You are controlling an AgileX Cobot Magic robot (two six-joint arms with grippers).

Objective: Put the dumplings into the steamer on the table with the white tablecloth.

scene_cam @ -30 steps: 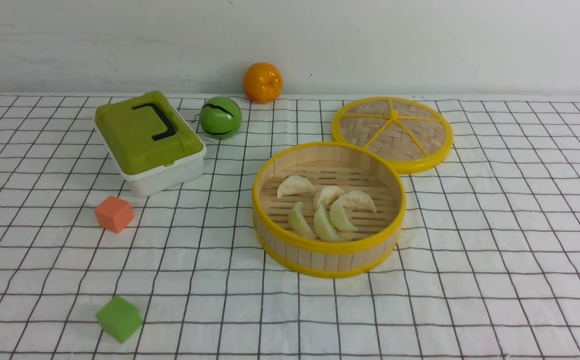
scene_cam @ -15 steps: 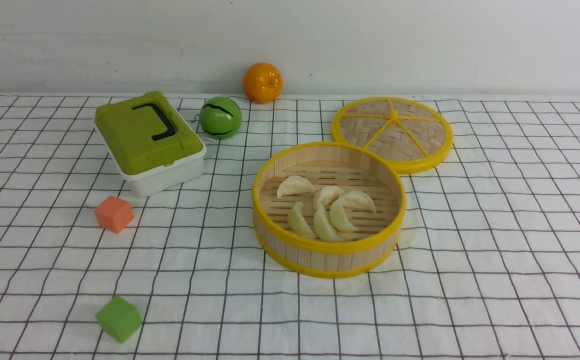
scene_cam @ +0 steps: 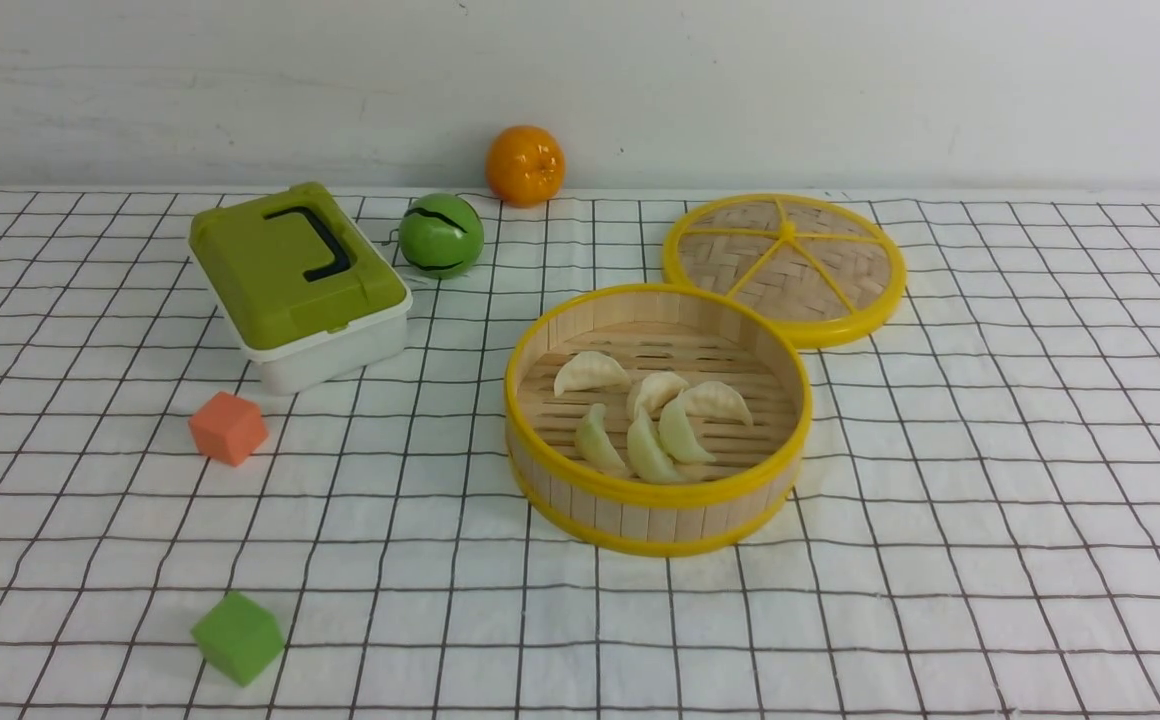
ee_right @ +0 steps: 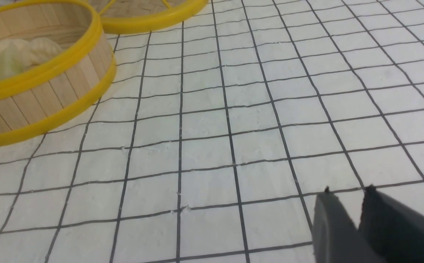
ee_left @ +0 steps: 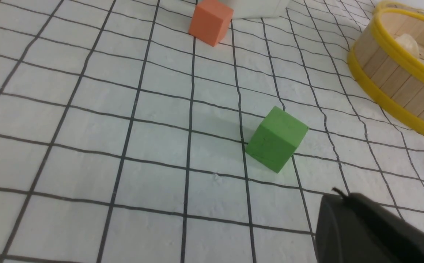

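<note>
All 6 dumplings (scene_cam: 652, 420) are sitting inside the steamer (scene_cam: 656, 497) on the surface (scene_cam: 990, 560), so the job is looking done, while the left tool (ee_left: 343, 199) is staying closed and the right tool (ee_right: 347, 199) is gaping a little, both holding nothing.

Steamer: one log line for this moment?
dumplings: six in steamer | left gripper: shut, empty | right gripper: slightly open, empty | lid: off

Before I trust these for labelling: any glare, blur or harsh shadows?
Front view: even light, sharp, soft shadows, small highlight on the orange. Left wrist view: green cube crisp, faint shadow. Right wrist view: cloth sharp; the dark jaws nearest the camera look soft.
</note>
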